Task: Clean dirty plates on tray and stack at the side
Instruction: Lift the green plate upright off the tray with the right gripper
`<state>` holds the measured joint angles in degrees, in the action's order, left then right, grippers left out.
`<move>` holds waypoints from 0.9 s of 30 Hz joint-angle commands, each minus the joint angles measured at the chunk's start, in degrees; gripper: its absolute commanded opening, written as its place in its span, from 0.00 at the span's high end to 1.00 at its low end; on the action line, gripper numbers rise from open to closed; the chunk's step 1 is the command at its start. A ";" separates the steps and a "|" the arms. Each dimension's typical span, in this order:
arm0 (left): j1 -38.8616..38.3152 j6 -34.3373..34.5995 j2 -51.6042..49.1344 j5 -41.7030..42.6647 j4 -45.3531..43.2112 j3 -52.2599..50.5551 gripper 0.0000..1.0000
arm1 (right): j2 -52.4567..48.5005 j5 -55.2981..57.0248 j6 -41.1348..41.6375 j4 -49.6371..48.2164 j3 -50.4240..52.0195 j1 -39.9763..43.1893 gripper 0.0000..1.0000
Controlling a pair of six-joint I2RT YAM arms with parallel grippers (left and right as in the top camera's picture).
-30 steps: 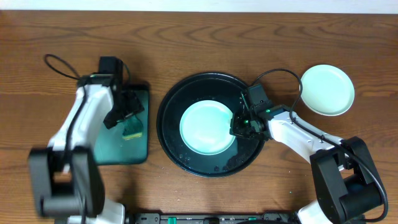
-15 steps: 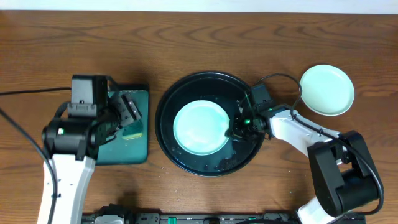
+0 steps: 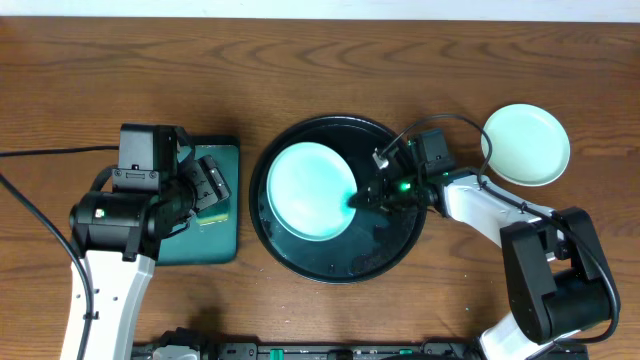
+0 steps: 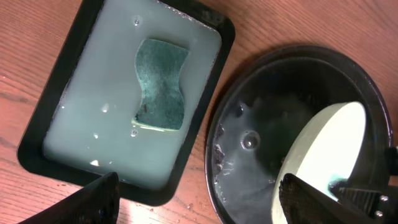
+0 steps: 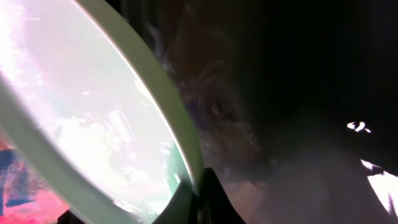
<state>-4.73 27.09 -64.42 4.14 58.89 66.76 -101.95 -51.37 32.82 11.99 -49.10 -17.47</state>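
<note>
Worktop [image 3: 320, 60] layout has been altered in one place. Inside the wet round tray [image 3: 395, 255] at the centre, the pale green plate [image 3: 310, 190] has been raised on its left side and shifted toward the left rim. It is now tilted, with its left edge up above the tray. Its right rim is clenched in the right hand [image 3: 362, 197]; in the right wrist view the rim is seen pinched between the fingertips.

At the left, the sponge [image 4: 160, 84] has been let go and lies in the cloudy water of the rectangular tray [image 4: 37, 149]. The left hand [image 3: 205, 182] is released, jaws wide, and is held above that tray with nothing in it.

From this it is judged that scrubbing of this plate is finished. The plate is being tilted within the tray and is not yet stacked beside the second plate [image 3: 526, 144], which rests on the worktop to the right of the round tray. A teal patch is seen near the gripped edge; whether it is residue or a reflection cannot be told.

One second earlier, the plate lay flat near the tray centre with the right hand at its right edge. The left arm was lowered, with its hand at the sponge. The second plate has not been moved.
</note>
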 commanded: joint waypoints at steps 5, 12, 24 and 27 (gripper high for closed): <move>-0.24 0.68 -0.31 0.39 0.24 0.59 0.18 | 0.07 -2.67 -3.50 -9.11 -0.31 1.75 0.98; -0.24 0.66 -0.31 0.37 0.26 0.59 0.18 | 1.88 3.63 -9.90 -9.94 -0.42 3.21 0.98; -0.24 0.66 -0.39 0.37 0.17 0.00 0.18 | 13.92 29.42 -24.24 7.26 -2.34 2.56 0.98; -0.24 0.66 -0.85 0.37 0.20 -0.17 0.18 | 17.44 36.09 -26.43 10.91 -3.26 1.53 0.98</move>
<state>-4.73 27.20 -64.51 4.34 58.94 66.76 -88.92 -25.80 11.77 20.49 -49.93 -14.81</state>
